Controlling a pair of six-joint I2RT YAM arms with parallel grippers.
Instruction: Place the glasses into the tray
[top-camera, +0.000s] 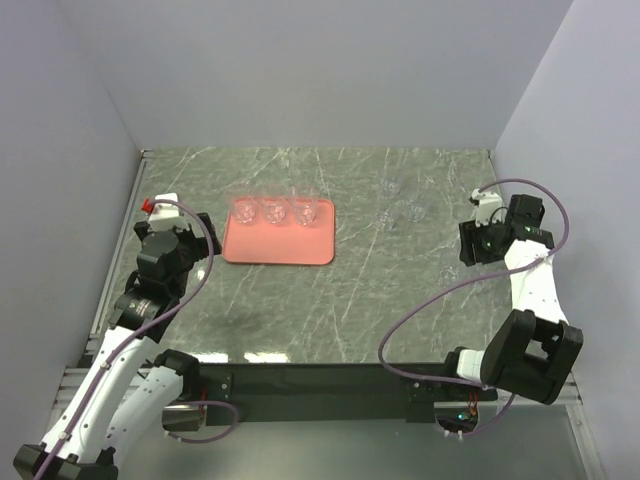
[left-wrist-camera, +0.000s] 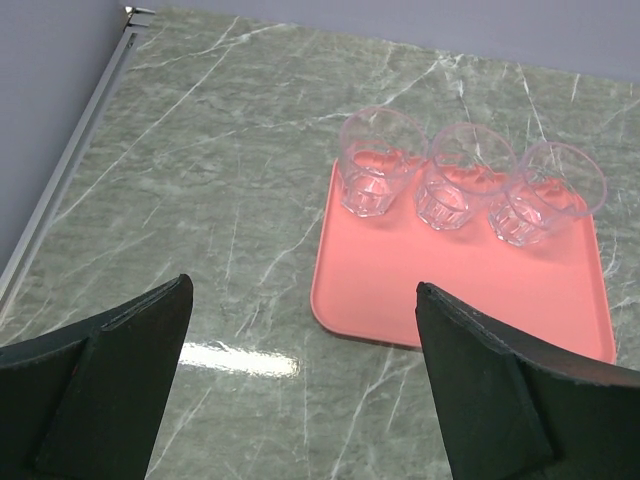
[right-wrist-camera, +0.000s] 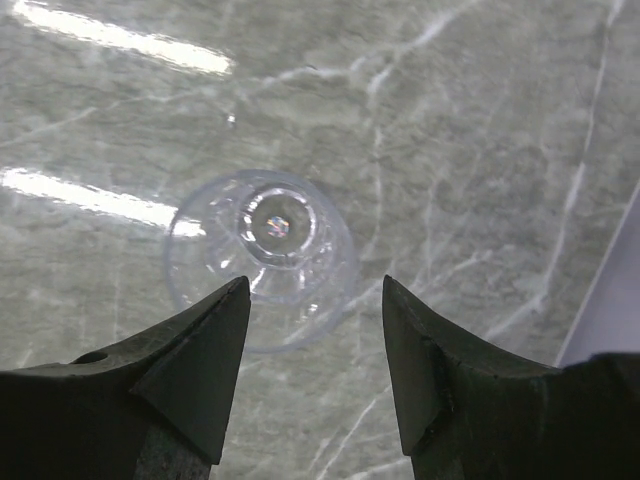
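Marble table (top-camera: 400, 300) carries the tray (top-camera: 280, 250) on my left, three glasses (left-wrist-camera: 450, 185) standing along its far rim; left gripper (left-wrist-camera: 305, 285) gapes empty beside it; right gripper (right-wrist-camera: 315, 285), half spread, pinching nothing, hovers over a loose glass (right-wrist-camera: 265, 235) just ahead; I judge the right arm nearer.

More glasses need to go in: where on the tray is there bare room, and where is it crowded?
The tray is bare across its near half, from the row of three glasses to its near rim. Its far edge is crowded by that row. The marble table between tray and loose glasses on the right is bare too.
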